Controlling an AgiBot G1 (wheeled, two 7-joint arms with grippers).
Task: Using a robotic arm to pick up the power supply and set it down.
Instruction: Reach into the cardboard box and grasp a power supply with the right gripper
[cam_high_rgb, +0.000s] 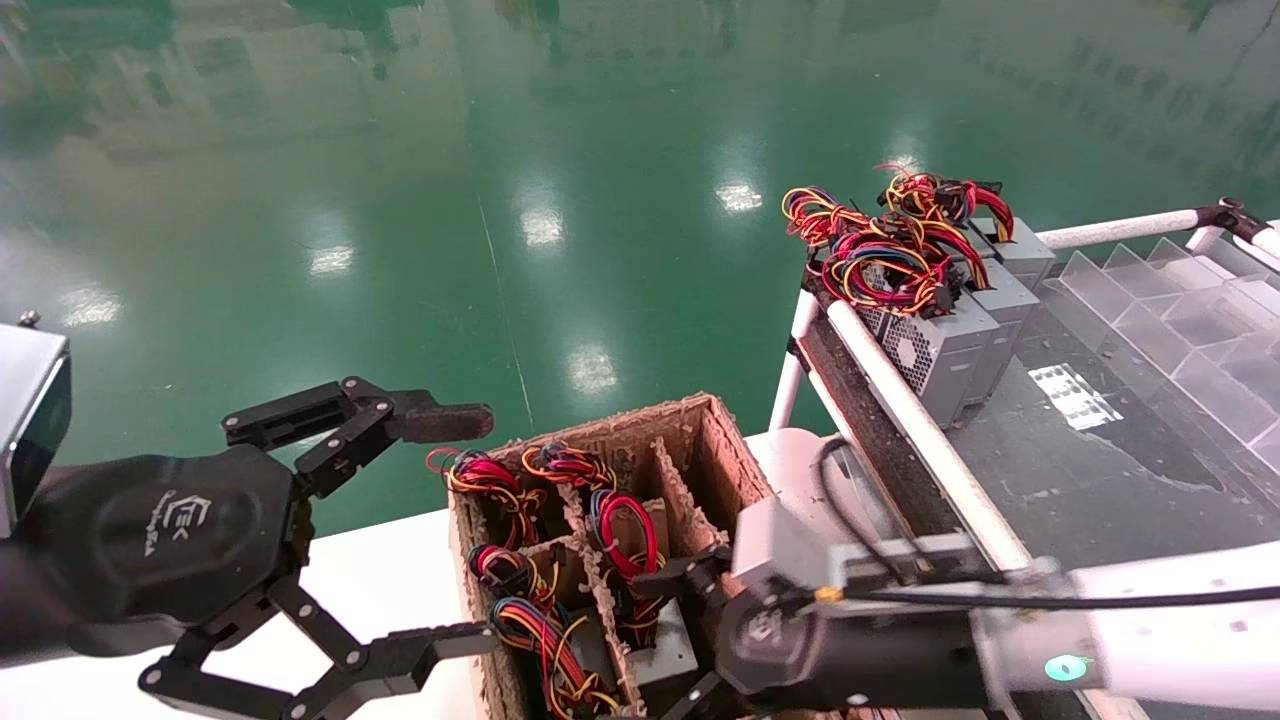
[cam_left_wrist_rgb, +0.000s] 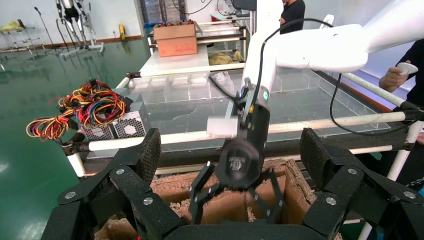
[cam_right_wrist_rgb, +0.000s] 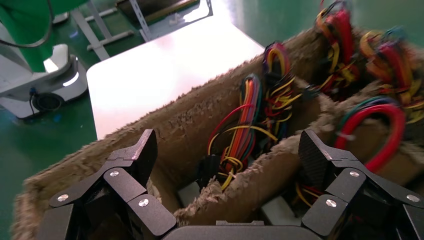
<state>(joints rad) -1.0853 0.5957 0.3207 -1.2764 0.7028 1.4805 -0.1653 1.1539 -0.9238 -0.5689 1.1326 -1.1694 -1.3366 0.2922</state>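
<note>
At the bottom centre of the head view, the right gripper hangs spread and empty over the cardboard box. The nearest power supply sits directly below it in a lower compartment, wires up. The left gripper, also spread, idles at lower left. More supplies stand upper right.

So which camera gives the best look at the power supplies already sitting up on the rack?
The head view: three grey power supplies stand in a row on the rack, wire bundles on top. The left wrist view shows them farther off, behind the open left gripper. The right wrist view shows only the divided carton.
</note>
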